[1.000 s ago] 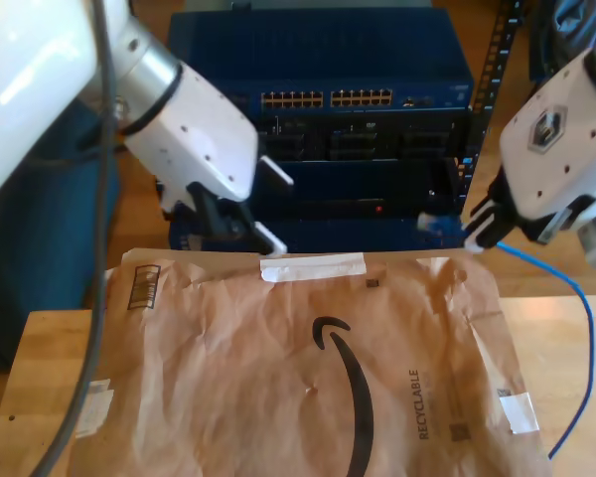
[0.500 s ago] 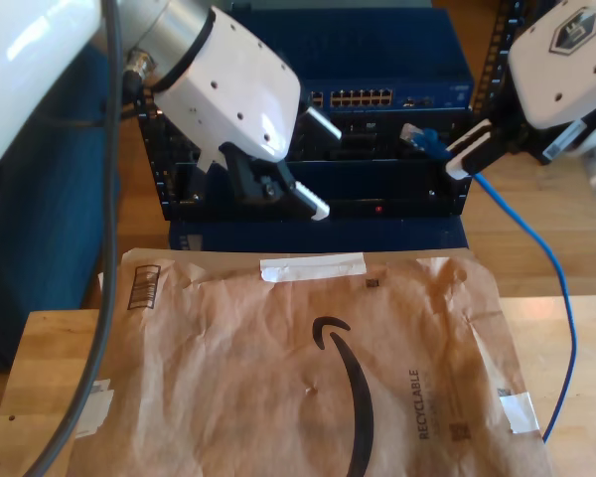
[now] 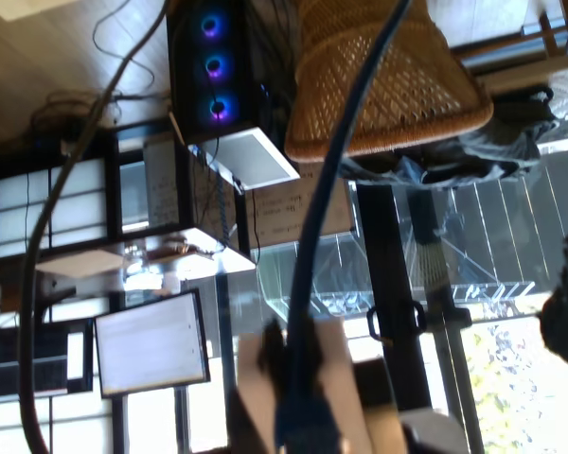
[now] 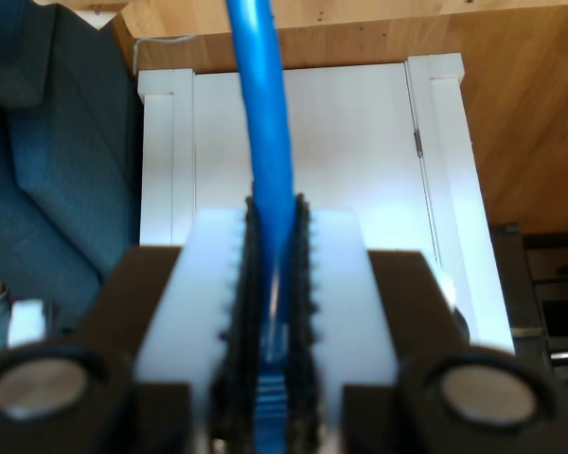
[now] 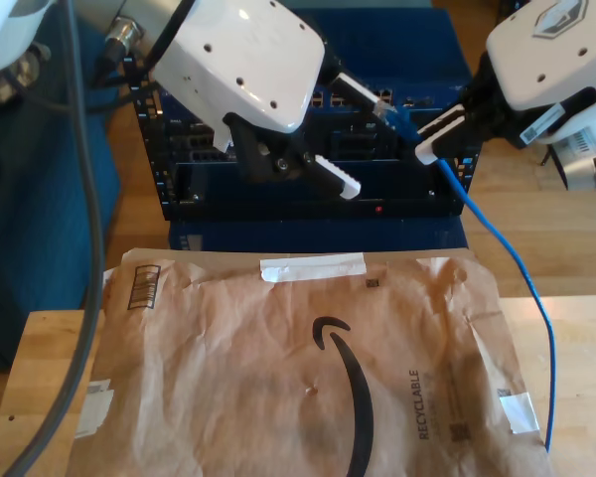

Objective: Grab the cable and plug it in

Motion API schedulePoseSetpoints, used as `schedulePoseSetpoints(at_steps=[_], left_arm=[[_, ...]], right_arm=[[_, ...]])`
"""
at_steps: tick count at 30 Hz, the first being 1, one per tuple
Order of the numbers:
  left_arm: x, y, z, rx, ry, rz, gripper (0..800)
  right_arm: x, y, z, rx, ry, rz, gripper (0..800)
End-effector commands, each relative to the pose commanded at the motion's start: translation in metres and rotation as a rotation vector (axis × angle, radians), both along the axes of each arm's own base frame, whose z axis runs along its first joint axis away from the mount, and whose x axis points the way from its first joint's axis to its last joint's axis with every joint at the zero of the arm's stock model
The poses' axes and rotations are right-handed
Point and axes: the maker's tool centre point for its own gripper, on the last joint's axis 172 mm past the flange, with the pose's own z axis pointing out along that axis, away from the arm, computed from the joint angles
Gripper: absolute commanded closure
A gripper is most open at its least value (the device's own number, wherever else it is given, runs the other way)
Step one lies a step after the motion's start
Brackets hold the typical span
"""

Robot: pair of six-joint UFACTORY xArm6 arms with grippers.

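The bright-blue cable hangs from my second gripper, at the exterior view's right, down past the table edge. My second gripper is shut on the cable a little behind its plug. The plug end sticks out towards the port row of the dark-blue rack unit. It is too small to tell whether the plug touches a port. My first gripper, on the arm at the exterior view's left, stands open just beside the plug. The cable crosses the first wrist view as a dark line.
A brown paper mailer covers the wooden table in front of the rack. A thick dark robot cable hangs at the exterior view's left. A blue sofa and a white cabinet show in the second wrist view.
My second gripper has carried the plug up and to the exterior view's left, close to the rack's ports. My first gripper has risen and swung to the exterior view's right, still open.
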Motion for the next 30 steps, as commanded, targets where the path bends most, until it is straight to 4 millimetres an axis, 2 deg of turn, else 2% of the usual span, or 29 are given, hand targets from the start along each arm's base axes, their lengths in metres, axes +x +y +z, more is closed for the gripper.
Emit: schedulePoseSetpoints(at_steps=[5, 11, 20, 24, 30], left_arm=[[0.009, 0.003, 0.009, -0.049, 0.05, 0.052, 1], [-0.005, 0.001, 0.011, -0.05, 0.108, 0.029, 1], [-0.003, 0.002, 0.019, -0.048, 0.153, 0.062, 3], [-0.007, -0.005, 0.033, -0.098, 0.17, 0.051, 5], [-0.004, -0.001, 0.032, -0.102, 0.178, 0.059, 8]], right_arm=[[0.0, -0.003, -0.005, 0.001, 0.009, -0.007, 790], [0.0, -0.003, -0.007, 0.001, 0.01, -0.007, 790], [-0.005, -0.002, -0.012, 0.003, 0.007, 0.003, 790], [-0.006, -0.002, -0.016, 0.006, 0.016, 0.005, 790], [-0.006, -0.002, -0.018, 0.009, 0.023, 0.002, 790]])
